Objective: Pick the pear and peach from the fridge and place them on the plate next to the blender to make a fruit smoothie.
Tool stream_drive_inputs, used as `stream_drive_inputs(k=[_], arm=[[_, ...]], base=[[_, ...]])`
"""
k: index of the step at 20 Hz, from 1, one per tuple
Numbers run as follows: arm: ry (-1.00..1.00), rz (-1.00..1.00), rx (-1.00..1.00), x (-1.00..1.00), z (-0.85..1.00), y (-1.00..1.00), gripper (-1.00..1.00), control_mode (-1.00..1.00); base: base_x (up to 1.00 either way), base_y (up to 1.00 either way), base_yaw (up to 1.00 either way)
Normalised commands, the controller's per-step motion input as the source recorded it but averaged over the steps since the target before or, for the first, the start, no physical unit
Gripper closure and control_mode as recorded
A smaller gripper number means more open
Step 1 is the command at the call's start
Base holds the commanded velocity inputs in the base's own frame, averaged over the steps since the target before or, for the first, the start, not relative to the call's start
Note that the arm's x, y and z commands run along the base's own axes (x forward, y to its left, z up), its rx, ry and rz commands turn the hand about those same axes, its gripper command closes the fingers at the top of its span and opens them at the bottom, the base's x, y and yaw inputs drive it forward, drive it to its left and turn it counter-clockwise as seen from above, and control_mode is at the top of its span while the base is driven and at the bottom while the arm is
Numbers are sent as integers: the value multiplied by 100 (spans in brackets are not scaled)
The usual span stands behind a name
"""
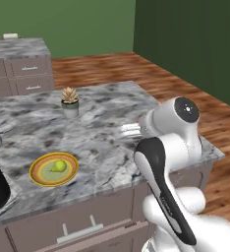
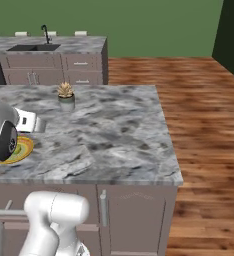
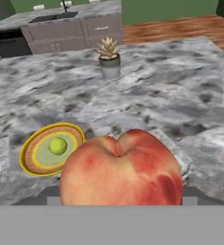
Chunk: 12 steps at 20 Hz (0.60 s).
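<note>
With the small yellow-green pear [image 1: 59, 166] already on the shallow yellow-orange plate [image 1: 39, 175] atop the grey marble desk [image 1: 102, 133], the pincer looks clamped on the round red-orange peach [image 3: 121, 168], fingertips hidden, carried above the desk toward the plate.

No readable text, label, brand, number or sign appeared in any of the three views.
</note>
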Motion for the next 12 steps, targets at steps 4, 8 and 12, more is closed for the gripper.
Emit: stream_drive_inputs(k=[4, 8, 12], arm=[[58, 13, -31, 15, 0, 100, 100, -100], [44, 14, -13, 2, -12, 69, 100, -100], [4, 19, 0, 0, -59, 48, 100, -100]], base=[[0, 0, 0], [0, 0, 0], [0, 0, 0]])
